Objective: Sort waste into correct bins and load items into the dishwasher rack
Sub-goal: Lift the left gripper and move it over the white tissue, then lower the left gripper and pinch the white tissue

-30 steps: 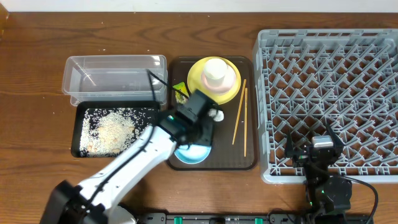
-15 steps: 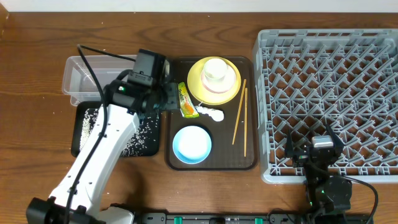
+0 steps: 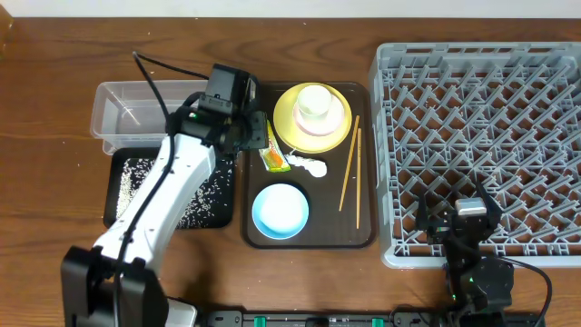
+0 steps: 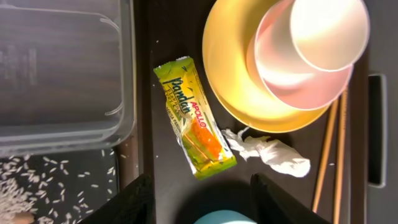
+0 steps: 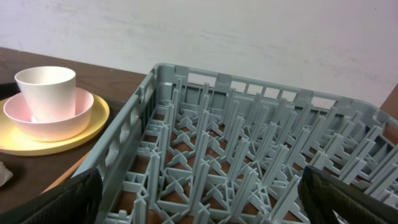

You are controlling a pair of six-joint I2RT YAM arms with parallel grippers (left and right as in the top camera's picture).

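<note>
Green wrapper (image 4: 194, 118) on tray (image 4: 168, 31), left claw (image 4: 202, 194) open

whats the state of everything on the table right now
left tool, open, holding nothing
right tool, open, holding nothing
snack wrapper, flat on brown tray
paper wad, crumpled, on brown tray
yellow plate, carrying the cup
cup, upright, empty
blue bowl, upright, empty
chopsticks, lying flat, side by side
clear tub, empty
black tray, scattered with rice
dishwasher rack, empty
</note>
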